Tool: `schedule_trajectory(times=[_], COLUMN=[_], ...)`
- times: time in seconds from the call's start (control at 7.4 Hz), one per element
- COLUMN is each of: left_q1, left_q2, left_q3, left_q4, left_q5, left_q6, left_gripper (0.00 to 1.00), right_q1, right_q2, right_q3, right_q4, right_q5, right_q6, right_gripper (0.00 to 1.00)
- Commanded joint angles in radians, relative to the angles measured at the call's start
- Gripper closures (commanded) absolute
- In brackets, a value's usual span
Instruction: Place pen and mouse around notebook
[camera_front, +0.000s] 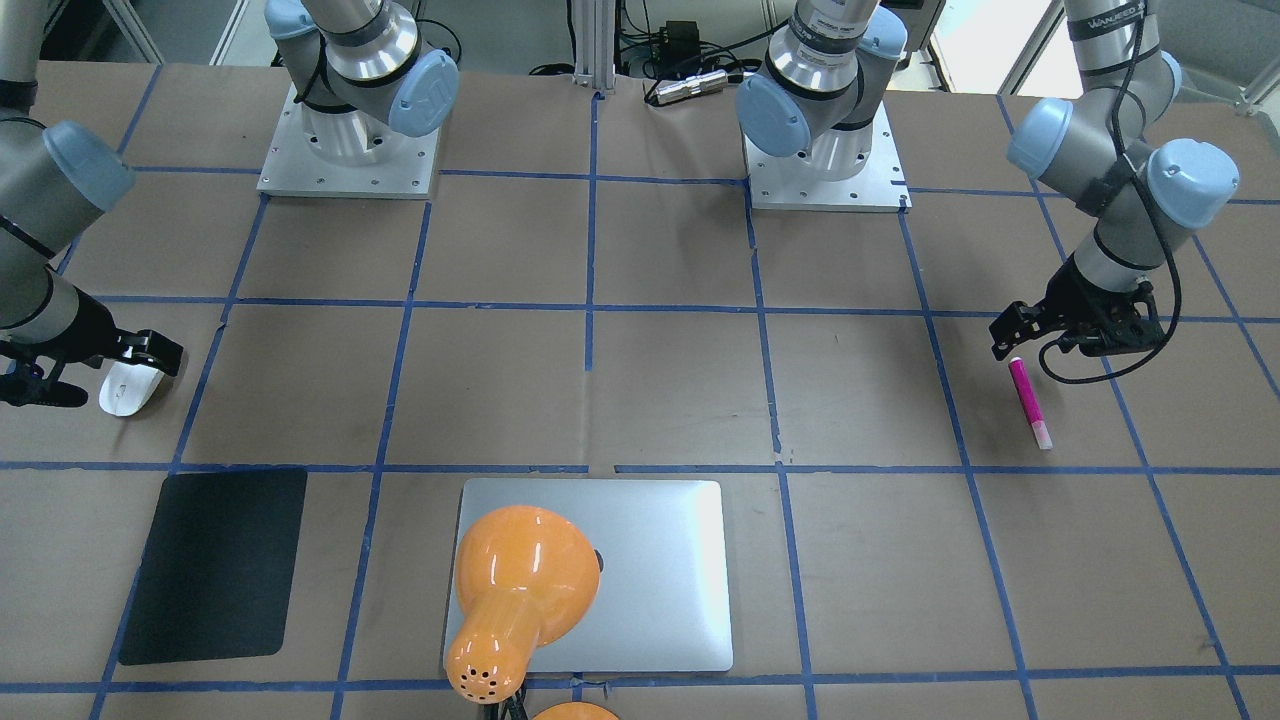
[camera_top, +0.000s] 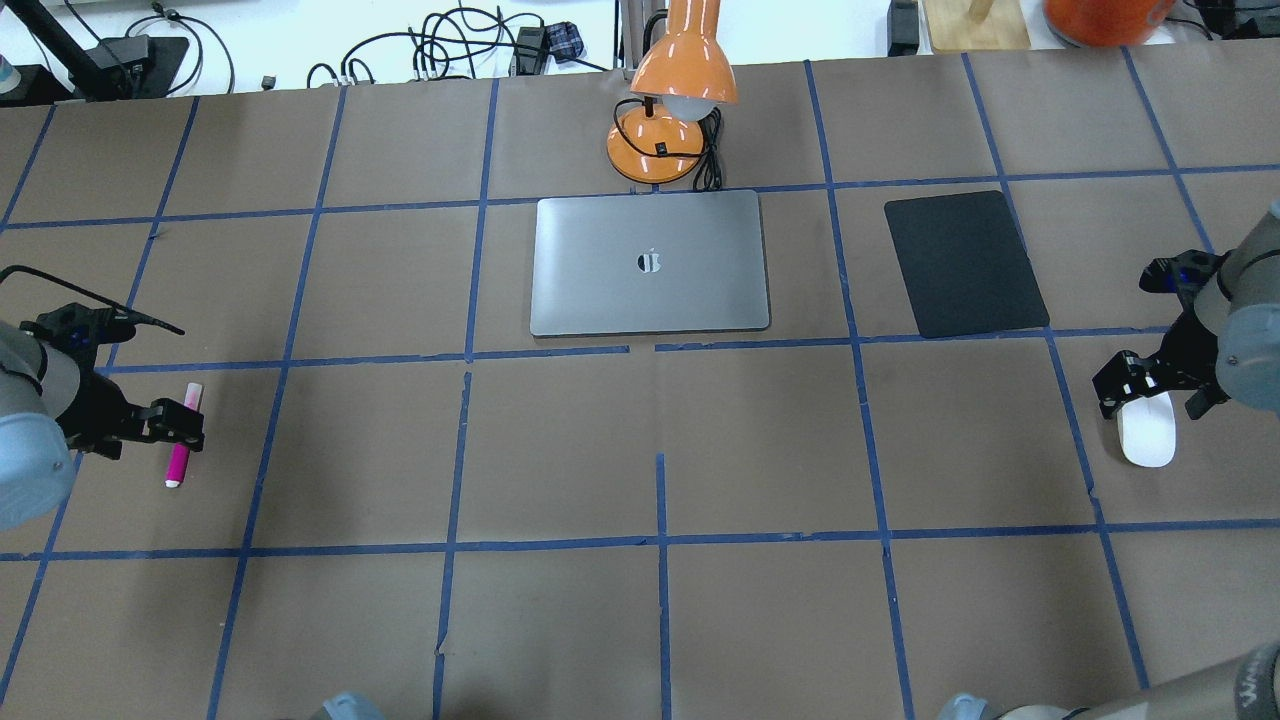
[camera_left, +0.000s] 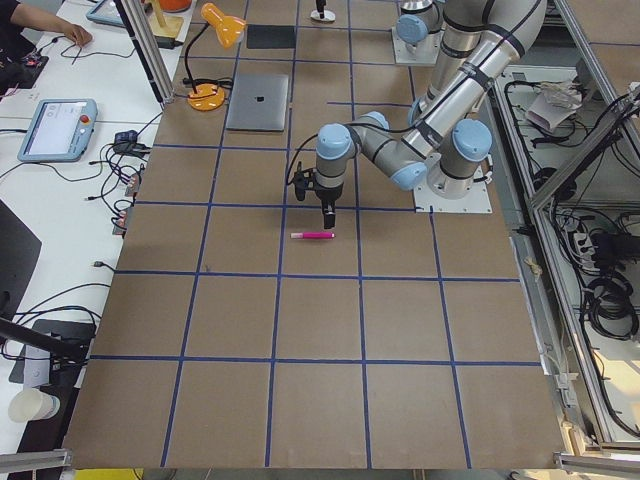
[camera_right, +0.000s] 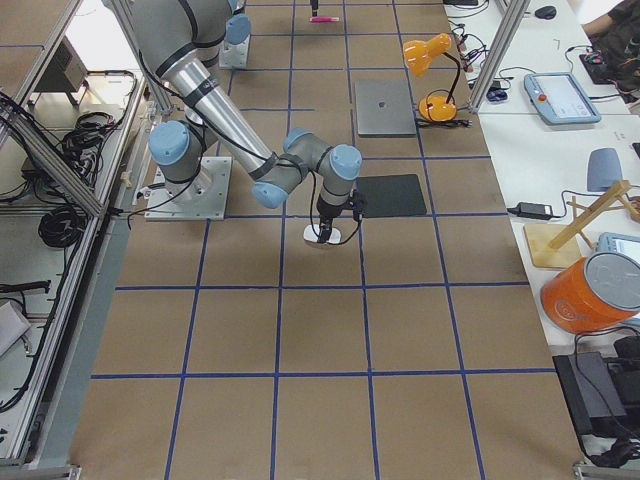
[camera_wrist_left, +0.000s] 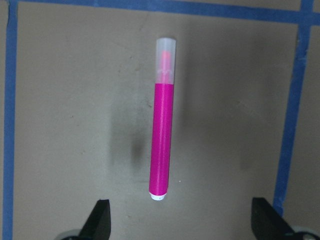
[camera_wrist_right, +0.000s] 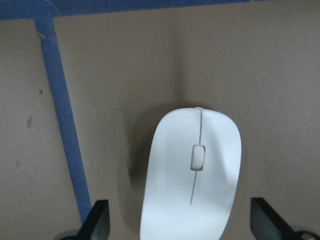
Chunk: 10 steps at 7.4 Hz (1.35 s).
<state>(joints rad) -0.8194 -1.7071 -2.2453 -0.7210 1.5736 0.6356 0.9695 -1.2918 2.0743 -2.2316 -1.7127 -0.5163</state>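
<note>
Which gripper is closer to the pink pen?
Left. The left gripper hovers directly over the pen; the right gripper is far away, over the mouse.

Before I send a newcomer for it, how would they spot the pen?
From the silver notebook by the orange lamp, look toward the robot's left. Under the left pincer lies the pen: the only magenta stick, pale at one end.

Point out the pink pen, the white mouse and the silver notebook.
slim magenta-pink pen (camera_wrist_left: 162, 145): left wrist view, pink barrel.
flat white oval mouse (camera_wrist_right: 191, 176): right wrist view, top shell.
large silver-grey metal notebook (camera_top: 590, 265): overhead view, bare lid.
</note>
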Motion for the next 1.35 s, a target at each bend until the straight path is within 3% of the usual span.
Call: schedule_trajectory(times=[0.0, 0.14, 0.27, 0.41, 0.54, 0.68, 0.81, 0.95, 1.08, 1.22], left_q1=[0.011, 0.009, 0.006, 0.005, 0.003, 0.002, 0.002, 0.000, 0.000, 0.000], left_q2=[-0.077, -0.107, -0.127, -0.143, -0.151, -0.152, -0.157, -0.157, -0.157, -0.155], left_q3=[0.001, 0.015, 0.032, 0.033, 0.033, 0.033, 0.033, 0.033, 0.033, 0.033], left_q4=[0.093, 0.162, 0.175, 0.176, 0.181, 0.181, 0.181, 0.183, 0.183, 0.183], left_q5=[-0.010, -0.024, -0.027, -0.068, -0.073, -0.073, -0.073, -0.073, -0.073, -0.073], left_q6=[0.003, 0.006, 0.006, 0.007, 0.010, 0.009, 0.007, 0.007, 0.009, 0.010], left_gripper=[0.00, 0.08, 0.10, 0.23, 0.36, 0.38, 0.49, 0.72, 0.83, 1.00], right_q1=[-0.003, -0.003, -0.003, -0.003, -0.003, -0.003, -0.002, -0.002, 0.009, 0.037], right_q2=[0.008, 0.009, 0.009, 0.008, 0.014, 0.014, 0.009, -0.001, -0.021, -0.032], right_q3=[0.000, 0.001, 0.000, 0.000, 0.001, -0.010, -0.013, -0.016, -0.057, -0.145], right_q4=[-0.011, -0.013, -0.006, -0.006, -0.003, 0.003, 0.007, 0.013, 0.027, 0.131], right_q5=[-0.025, -0.028, -0.030, -0.031, -0.031, -0.033, -0.059, -0.057, -0.050, -0.047], right_q6=[-0.001, -0.001, 0.001, -0.002, -0.004, 0.007, 0.009, 0.016, 0.018, 0.031], right_gripper=[0.00, 0.00, 0.09, 0.41, 0.44, 0.47, 0.66, 0.75, 0.75, 0.77])
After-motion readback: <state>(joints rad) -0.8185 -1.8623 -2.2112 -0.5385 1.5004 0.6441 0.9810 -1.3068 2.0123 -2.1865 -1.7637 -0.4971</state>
